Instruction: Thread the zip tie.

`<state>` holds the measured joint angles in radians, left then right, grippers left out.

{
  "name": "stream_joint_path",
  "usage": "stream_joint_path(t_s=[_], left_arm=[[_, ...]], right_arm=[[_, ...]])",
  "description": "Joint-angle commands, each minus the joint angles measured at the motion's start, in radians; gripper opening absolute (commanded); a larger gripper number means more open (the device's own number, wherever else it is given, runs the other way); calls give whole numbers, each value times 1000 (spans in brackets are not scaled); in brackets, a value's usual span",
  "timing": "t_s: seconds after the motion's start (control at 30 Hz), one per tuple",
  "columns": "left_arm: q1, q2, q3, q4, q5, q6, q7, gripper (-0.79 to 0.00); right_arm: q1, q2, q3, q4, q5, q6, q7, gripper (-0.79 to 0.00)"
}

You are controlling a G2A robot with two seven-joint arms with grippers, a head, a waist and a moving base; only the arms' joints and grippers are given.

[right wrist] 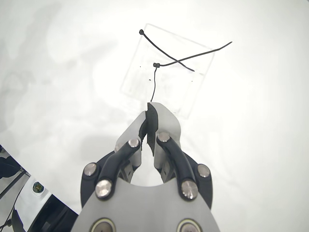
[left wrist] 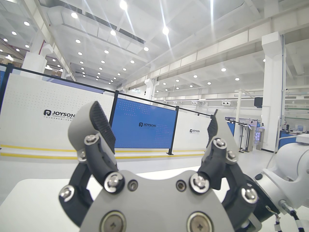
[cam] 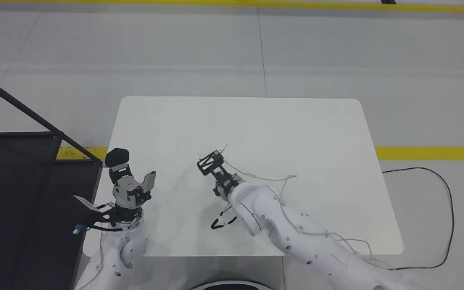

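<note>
Right gripper (right wrist: 149, 107): pressed together on a thin tie (right wrist: 153, 83), left of table (cam: 312, 130) centre.
Left gripper (left wrist: 155, 112): spread, empty, near left.
Risk: tie is slim, so it may slip or bend before meeting a head (right wrist: 156, 65).
Unclear: whether its tip touches that head. The loose ties (right wrist: 178, 60) cross on a clear sheet (right wrist: 188, 90).

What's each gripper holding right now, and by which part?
The right gripper pinches a black zip tie by its thin strap, between the fingertips. The left gripper is open and holds nothing.
</note>
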<state>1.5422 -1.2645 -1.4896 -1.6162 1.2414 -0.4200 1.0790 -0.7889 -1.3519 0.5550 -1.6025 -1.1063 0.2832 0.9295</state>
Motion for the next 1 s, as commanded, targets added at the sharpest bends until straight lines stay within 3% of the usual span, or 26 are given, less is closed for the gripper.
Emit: stream_joint_path(t_s=[0.0,0.63,0.67,0.7,0.8,0.97], left_arm=[[0,0,0,0,0,0,0,0],[0,0,0,0,0,0,0,0],[0,0,0,0,0,0,0,0],[0,0,0,0,0,0,0,0],[0,0,0,0,0,0,0,0],[0,0,0,0,0,0,0,0]], right_arm=[[-5,-3,0,-6,-12,2,3,-650],[-59,-32,32,-51,-112,-30,21,-570],[-63,-33,37,-55,-115,-32,19,-545],[-67,-33,42,-59,-119,-33,19,-446],[-92,-32,59,-82,-125,-37,9,-252],[-139,-25,103,-134,-142,-47,-14,-77]])
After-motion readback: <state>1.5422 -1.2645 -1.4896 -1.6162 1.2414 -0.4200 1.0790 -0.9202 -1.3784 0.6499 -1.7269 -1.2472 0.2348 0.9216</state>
